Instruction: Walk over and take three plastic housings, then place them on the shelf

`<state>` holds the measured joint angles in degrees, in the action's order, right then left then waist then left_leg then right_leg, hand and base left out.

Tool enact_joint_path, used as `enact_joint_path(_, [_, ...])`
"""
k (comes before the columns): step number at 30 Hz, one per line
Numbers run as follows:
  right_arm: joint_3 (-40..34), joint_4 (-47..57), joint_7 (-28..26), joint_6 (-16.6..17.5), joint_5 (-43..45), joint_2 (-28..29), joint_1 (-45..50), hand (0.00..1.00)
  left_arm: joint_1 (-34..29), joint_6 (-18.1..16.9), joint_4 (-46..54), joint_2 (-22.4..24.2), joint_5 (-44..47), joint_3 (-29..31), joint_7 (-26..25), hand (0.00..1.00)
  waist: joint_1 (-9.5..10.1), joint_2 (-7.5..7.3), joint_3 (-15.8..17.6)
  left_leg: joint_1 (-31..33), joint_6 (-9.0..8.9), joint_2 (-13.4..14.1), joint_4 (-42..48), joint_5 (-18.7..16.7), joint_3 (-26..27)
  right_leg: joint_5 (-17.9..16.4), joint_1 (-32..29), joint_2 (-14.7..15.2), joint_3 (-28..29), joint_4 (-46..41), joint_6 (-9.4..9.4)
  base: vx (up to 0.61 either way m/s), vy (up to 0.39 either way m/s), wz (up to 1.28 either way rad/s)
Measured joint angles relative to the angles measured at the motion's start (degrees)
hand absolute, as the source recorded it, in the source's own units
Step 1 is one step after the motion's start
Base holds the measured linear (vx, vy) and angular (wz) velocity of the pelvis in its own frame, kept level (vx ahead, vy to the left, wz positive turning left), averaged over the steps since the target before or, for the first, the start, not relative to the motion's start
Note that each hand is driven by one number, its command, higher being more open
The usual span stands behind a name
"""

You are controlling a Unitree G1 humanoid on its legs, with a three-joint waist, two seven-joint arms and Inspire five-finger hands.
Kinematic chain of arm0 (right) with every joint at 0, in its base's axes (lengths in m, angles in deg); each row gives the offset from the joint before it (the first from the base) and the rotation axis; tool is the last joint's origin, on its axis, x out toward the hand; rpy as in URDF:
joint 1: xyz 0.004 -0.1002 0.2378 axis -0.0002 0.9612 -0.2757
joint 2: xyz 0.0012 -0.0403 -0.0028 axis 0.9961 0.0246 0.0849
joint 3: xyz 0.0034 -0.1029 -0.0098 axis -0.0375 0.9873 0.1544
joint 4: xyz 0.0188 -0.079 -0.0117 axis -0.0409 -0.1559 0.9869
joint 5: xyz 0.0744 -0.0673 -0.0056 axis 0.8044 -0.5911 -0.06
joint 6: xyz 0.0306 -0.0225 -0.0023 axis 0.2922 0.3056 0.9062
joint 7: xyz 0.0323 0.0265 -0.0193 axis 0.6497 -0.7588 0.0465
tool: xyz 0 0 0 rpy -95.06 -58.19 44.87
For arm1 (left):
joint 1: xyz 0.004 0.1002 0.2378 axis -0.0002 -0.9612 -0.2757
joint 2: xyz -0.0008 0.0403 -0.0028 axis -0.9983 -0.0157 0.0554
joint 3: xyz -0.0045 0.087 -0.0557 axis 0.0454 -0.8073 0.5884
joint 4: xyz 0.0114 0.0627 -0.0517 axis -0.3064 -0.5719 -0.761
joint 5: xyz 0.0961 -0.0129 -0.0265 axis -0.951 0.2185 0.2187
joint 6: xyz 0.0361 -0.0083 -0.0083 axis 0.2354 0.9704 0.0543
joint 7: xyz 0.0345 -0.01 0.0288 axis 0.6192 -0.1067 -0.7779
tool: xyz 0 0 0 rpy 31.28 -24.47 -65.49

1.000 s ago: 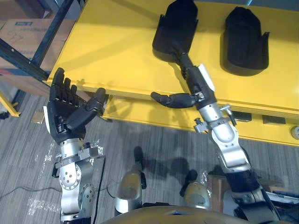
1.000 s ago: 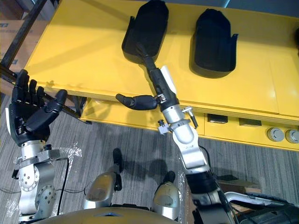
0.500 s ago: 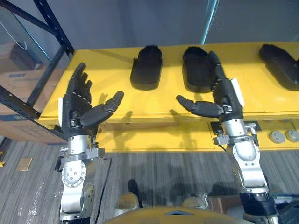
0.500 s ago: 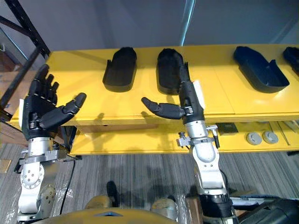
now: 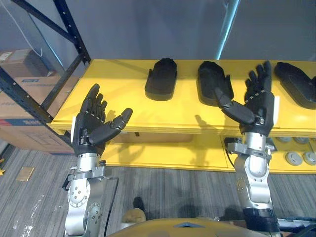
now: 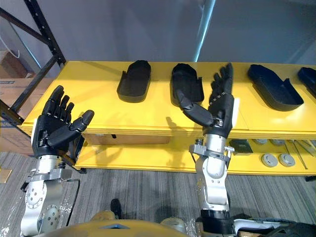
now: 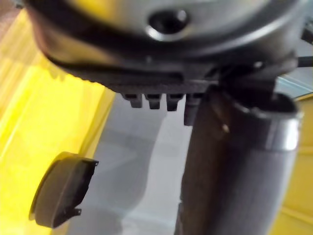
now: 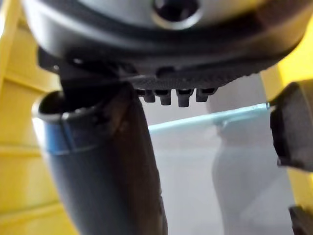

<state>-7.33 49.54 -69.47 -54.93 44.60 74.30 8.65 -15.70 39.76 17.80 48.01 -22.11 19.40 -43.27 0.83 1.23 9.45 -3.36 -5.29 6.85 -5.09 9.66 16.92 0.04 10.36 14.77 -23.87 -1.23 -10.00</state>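
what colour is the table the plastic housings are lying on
Bright yellow table, with black plastic housings on top; the right eye view shows it best.

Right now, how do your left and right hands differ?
The left hand is lower, before the yellow table's left front corner. The right hand stands higher, beside a black housing. In the left eye view, the left hand's thumb crosses the table's front edge, while the right hand's thumb crosses that housing's near end. Both hands are open and empty.
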Motion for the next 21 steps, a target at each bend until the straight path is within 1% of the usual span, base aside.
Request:
enact_joint_path(1, [-1.45, 0.0, -4.68, -0.04, 1.1, 0.34, 2.91, 1.0, 1.05, -1.95, 1.55, 0.39, 3.19, 0.75, 0.88, 1.0, -1.09, 0.06, -2.1, 0.58, 0.1, 0.72, 0.02, 0.02, 1.39, 0.76, -1.38, -0.57, 1.15, 0.18, 0.01, 0.0, 0.003, -0.06])
enact_joint_path(6, [-1.45, -0.01, -4.74, -0.04, 1.14, 0.34, 2.94, 1.0, 1.02, -1.98, 1.55, 0.39, 3.19, 0.75, 0.88, 1.0, -1.12, -0.1, -3.09, 0.6, 0.05, 0.78, 0.03, -0.01, 1.39, 0.74, -1.41, -0.61, 1.18, 0.2, 0.03, 0.0, 0.0, 0.0])
enact_joint_path(10, [-1.51, -0.04, -7.18, -0.08, 3.01, 0.07, 3.77, 1.0, 0.51, -1.98, 1.54, 0.39, 3.16, 0.76, 0.88, 1.0, -1.18, -0.06, -3.07, 0.84, -0.29, 0.88, 0.04, -0.19, 1.43, 0.53, -1.76, -0.68, 1.31, 0.03, 0.38, 0.0, 0.0, 0.0])
enact_joint_path(14, [-1.16, -0.83, -12.37, -0.3, 5.07, -1.28, 4.79, 1.0, -0.69, -1.98, 1.4, 0.34, 2.75, 1.29, 0.88, 1.0, -1.19, 0.27, -2.71, 1.6, -0.15, 0.79, 0.03, -0.09, 1.9, 0.37, -3.34, -0.36, 1.98, -1.06, 0.54, 0.0, 0.004, -0.04])
enact_joint_path(15, [-0.9, -1.59, -14.24, -0.32, 6.02, -2.82, 4.44, 1.0, -0.85, -1.97, 1.15, 0.2, 2.7, 1.3, 0.86, 1.0, -1.17, 0.34, -2.48, 2.06, 0.03, 0.65, 0.04, 0.06, 1.87, 0.39, -3.58, -0.16, 1.97, -1.51, 0.5, 0.0, 0.0, 0.0])
enact_joint_path(16, [-0.54, -2.76, -15.98, -0.42, 6.08, -4.59, 3.47, 1.0, -0.86, -1.92, 0.67, 0.17, 2.72, 1.38, 0.75, 1.0, -1.02, 0.35, -1.81, 2.03, 0.14, 0.49, 0.05, 0.14, 1.82, 0.58, -3.6, 0.04, 1.94, -1.85, 0.18, 0.0, 0.021, 0.05])
enact_joint_path(18, [0.74, -4.25, -17.91, -0.66, 6.03, -6.76, 0.84, 1.0, -0.84, -1.67, -0.23, 0.13, 2.71, 1.75, 0.47, 1.0, -1.0, 0.34, -1.05, 2.06, 0.25, 0.36, 0.04, 0.23, 1.66, 0.58, -3.5, 0.14, 1.83, -1.87, 0.2, -0.03, 0.023, 0.06])
enact_joint_path(19, [2.6, -4.72, -18.67, -1.23, 5.85, -8.58, -2.87, 1.0, -0.84, -0.91, -1.03, 0.05, 2.72, 1.81, 0.16, 1.0, -0.86, 0.44, -0.42, 2.29, 0.36, 0.35, 0.04, 0.41, 1.28, 0.56, -3.5, 0.14, 1.46, -2.0, 0.24, -0.06, 0.022, 0.14])
enact_joint_path(21, [4.48, -4.75, -18.68, -1.24, 4.74, -10.14, -9.33, 1.0, -0.73, -0.31, -1.64, 0.05, 2.69, 1.41, -0.01, 1.0, -0.77, 0.61, 0.54, 3.35, 0.69, 0.47, 0.14, 0.65, 0.3, 0.29, -4.33, 0.13, 0.61, -2.95, 0.55, -0.08, 0.012, 0.26])
